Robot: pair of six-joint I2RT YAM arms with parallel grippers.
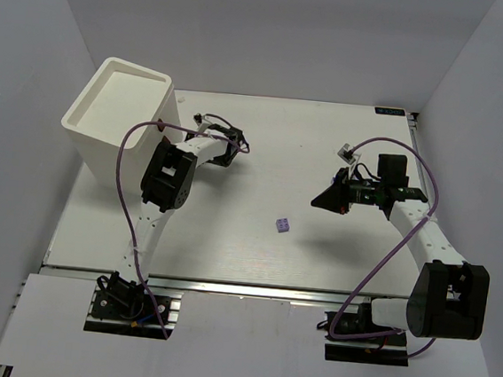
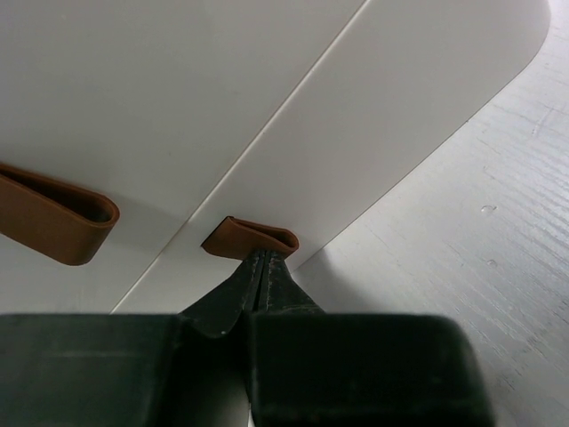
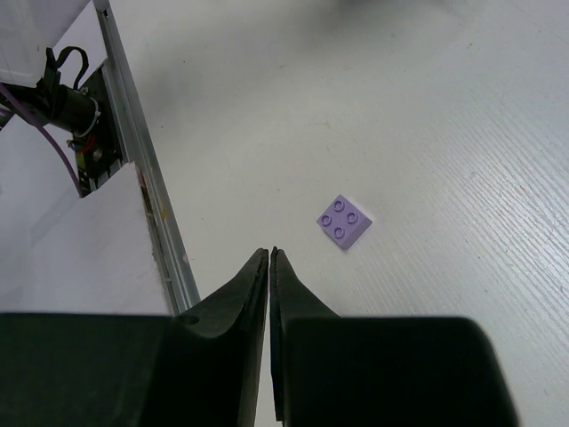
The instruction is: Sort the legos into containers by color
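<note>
One cream box [image 1: 120,113] stands at the table's [image 1: 228,249] far-left corner, near the left wall. It shows two brown knobs – side knob [image 2: 53,213], near knob [image 2: 253,238]. Left gripper [image 2: 267,256] has jaws pressed together, tips touching the near knob; pinched or not, can't tell. One lavender lego [image 1: 282,224] lies mid-table – open surface all round. Right gripper [image 3: 269,253] is closed and empty, hovering to its right, apart.

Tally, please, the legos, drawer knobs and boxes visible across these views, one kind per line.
Lavender lego: 1
Brown knobs: 2
Cream-white box: 1
Total: 4
</note>
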